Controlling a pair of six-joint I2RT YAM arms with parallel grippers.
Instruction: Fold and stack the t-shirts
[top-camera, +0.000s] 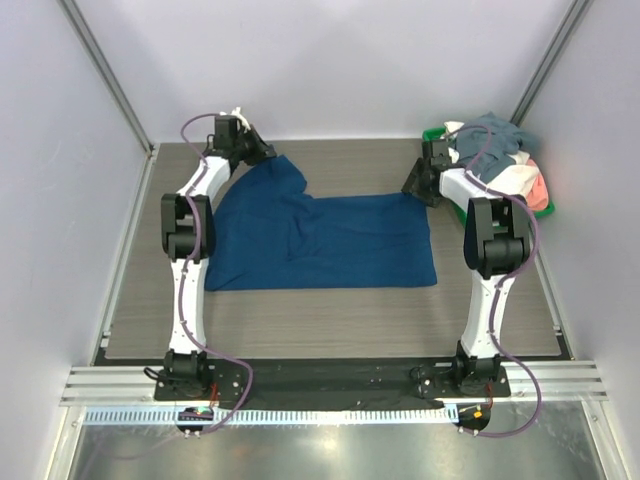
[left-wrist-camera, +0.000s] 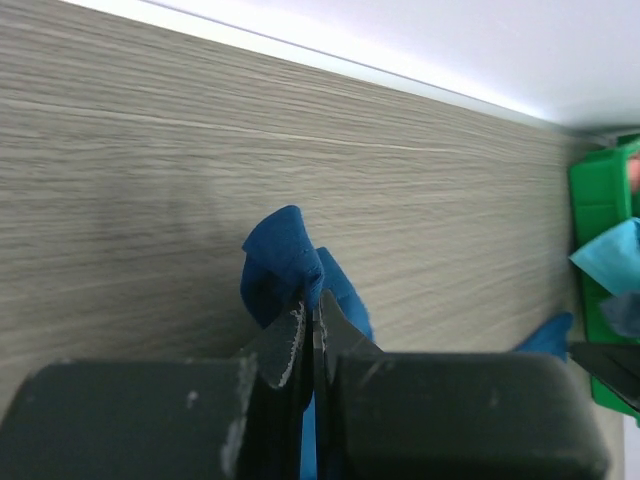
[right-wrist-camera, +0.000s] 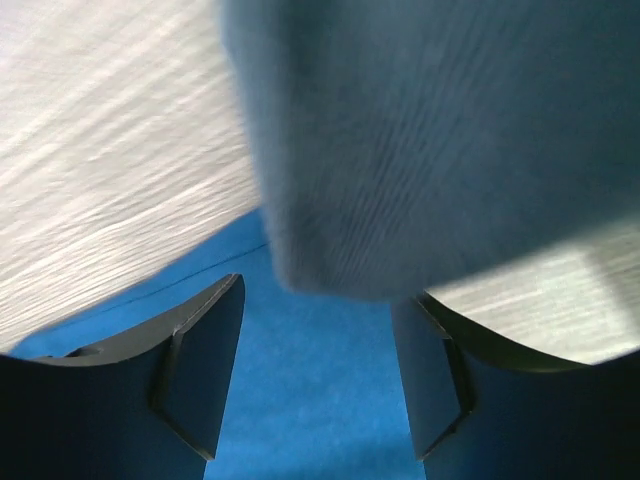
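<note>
Two arms: both reach to the far side of the table (top-camera: 330, 320), one at each far corner of the spread shirt.
Blue t-shirt (top-camera: 330, 240): lies mostly flat in the middle of the table, its plain side up. One part runs up and to the left toward the left arm.
Left gripper (top-camera: 258, 150): at the far-left tip of the blue t-shirt. In the left wrist view its claw (left-wrist-camera: 310, 300) is pressed together on a bunched fold of the blue cloth (left-wrist-camera: 285, 255), which sticks up past the fingertips.
Right gripper (top-camera: 420, 185): at the far-right corner of the blue t-shirt, just beside the basket. In the right wrist view its claw (right-wrist-camera: 318, 295) stands apart with blue cloth (right-wrist-camera: 310, 400) below the gap. Whether the fingers touch the cloth I cannot tell.
Blurred grey shape (right-wrist-camera: 430, 130): fills the top of the right wrist view, too close to the lens to identify.
Green basket (top-camera: 432, 133): stands at the far-right corner of the table.
Other t-shirts: heaped in the basket, a grey-blue one (top-camera: 495, 135) on top, a white one (top-camera: 500, 180) and a salmon-pink one (top-camera: 537, 188) under it, spilling over the rim.
</note>
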